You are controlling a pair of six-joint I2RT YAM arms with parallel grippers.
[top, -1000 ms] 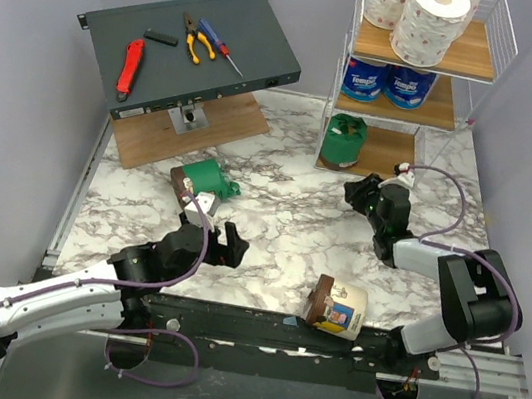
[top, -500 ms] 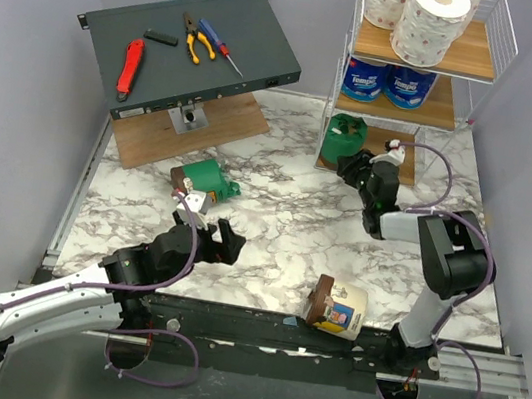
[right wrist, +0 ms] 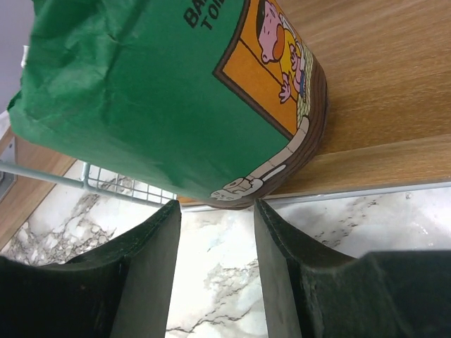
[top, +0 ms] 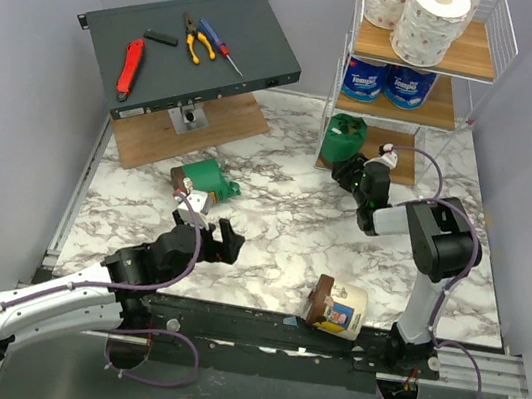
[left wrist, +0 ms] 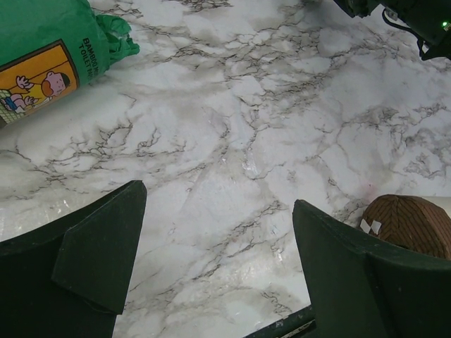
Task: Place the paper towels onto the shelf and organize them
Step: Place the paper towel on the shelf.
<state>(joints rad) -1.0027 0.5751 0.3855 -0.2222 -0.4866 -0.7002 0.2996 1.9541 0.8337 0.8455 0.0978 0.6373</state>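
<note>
The shelf [top: 476, 53] stands at the back right. Its top tier holds white speckled paper towels [top: 426, 22], its middle tier blue-and-white rolls [top: 387, 83]. On the bottom board [right wrist: 380, 84] a green roll [top: 341, 139] [right wrist: 169, 98] stands upright. My right gripper [top: 348, 172] [right wrist: 217, 211] is open, low on the marble, with its fingertips just short of that roll's brown end. Another green roll [top: 207, 178] [left wrist: 49, 49] lies on the table. My left gripper [top: 217, 237] [left wrist: 218, 211] hovers open and empty to its front right. A cream-and-brown roll [top: 335, 308] [left wrist: 412, 222] lies at the near edge.
A dark grey slanted panel [top: 194, 46] at the back left carries a red-handled tool [top: 129, 67], pliers [top: 198, 42] and a screwdriver [top: 219, 45]. A wooden board [top: 205, 134] lies under it. Grey walls close in on both sides.
My right gripper has moved down and back-left to the shelf's bottom tier, its jaws widening in front of the green roll. The left gripper has shifted slightly.
</note>
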